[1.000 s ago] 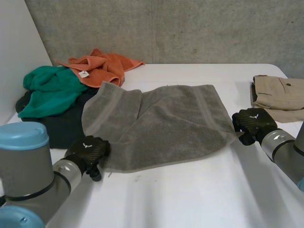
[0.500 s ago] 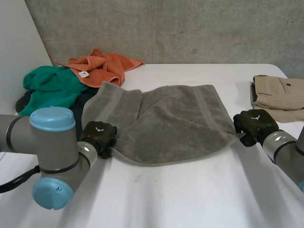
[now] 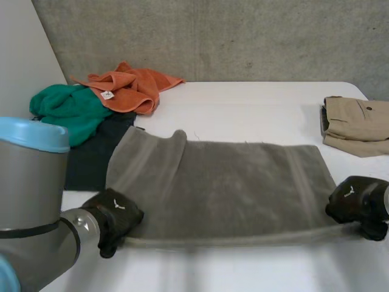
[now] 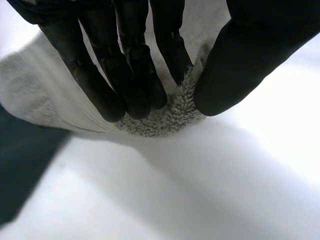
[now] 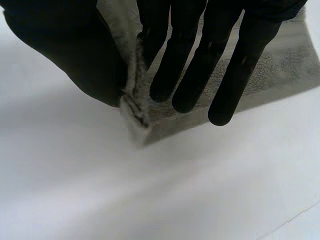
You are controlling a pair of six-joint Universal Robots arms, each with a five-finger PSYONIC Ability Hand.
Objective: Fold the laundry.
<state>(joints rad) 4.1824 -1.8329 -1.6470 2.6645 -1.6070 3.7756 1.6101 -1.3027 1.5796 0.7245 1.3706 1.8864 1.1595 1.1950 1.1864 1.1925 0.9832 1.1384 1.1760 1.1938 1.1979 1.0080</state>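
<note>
now | step: first fold setup, grey towel [image 3: 225,182] mid table [image 3: 255,103], near edge held up | left hand [image 3: 114,214] pinches near-left corner, right hand [image 3: 355,202] pinches near-right corner | next: we judge both corners lift together, go to far edge, keep level.

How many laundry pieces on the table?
5: grey towel spread mid-table; orange towel far left; green cloth beside it; dark cloth under the green one; folded beige garment far right. More may hide in the heap.
</note>
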